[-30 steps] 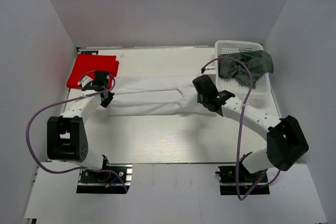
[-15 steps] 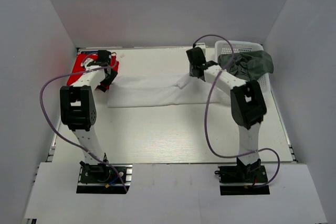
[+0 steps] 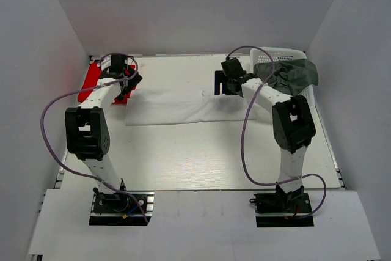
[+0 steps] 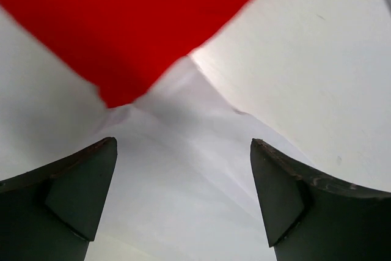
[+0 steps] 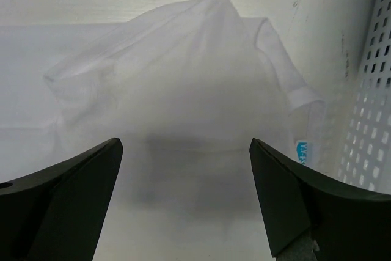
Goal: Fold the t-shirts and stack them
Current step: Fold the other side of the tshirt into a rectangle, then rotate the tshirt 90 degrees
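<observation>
The white t-shirt (image 3: 171, 107) lies as a long flat band across the far half of the table (image 3: 195, 157). The left gripper (image 3: 127, 85) hangs over its left end, jaws spread wide and empty, where the white corner meets the red t-shirt (image 3: 91, 79). The right gripper (image 3: 220, 84), equally wide and empty, hovers over the right end, just left of the basket (image 3: 269, 54) holding the dark grey-green t-shirt (image 3: 299, 74).
</observation>
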{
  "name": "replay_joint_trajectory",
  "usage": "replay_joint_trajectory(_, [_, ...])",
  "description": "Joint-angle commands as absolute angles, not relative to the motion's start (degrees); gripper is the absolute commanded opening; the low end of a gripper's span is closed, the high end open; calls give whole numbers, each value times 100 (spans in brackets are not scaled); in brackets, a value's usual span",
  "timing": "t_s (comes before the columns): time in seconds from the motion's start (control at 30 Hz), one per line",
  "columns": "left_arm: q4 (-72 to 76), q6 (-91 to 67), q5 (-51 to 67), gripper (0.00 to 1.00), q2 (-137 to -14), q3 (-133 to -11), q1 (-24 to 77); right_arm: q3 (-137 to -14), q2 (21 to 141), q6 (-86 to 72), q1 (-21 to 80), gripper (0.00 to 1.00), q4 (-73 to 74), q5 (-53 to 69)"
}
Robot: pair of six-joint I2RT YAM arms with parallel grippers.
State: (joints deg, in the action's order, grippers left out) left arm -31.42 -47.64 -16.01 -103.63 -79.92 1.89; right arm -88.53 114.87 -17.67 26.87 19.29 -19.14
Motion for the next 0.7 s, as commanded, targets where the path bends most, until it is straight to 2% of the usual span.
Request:
replay_joint_trajectory(0.0, [-2269, -4168, -618, 100, -10317, -7989, 386, -8265, 11031, -1872, 2716, 90, 1381, -1311])
replay_joint_trajectory(0.2, [-2837, -3955, -395, 100, -11328, -8674, 729, -7472, 10846, -2135, 2690, 90, 1248, -1028])
replay_joint_trajectory(0.37, [-3313, -4086, -650, 100, -11488, -8360, 834, -6909, 10635, -2285, 2681, 90, 1037, -1020])
replay_joint_trajectory(0.53, [-3419, -4314, -932, 100, -10759, -6955, 940, -6811, 10819, -2294, 2654, 90, 870, -923])
replay_joint_trajectory(0.67, [-3875, -4561, -424, 100, -10232, -5394, 1203, -7275, 11126, -2048, 2680, 90, 825, -451])
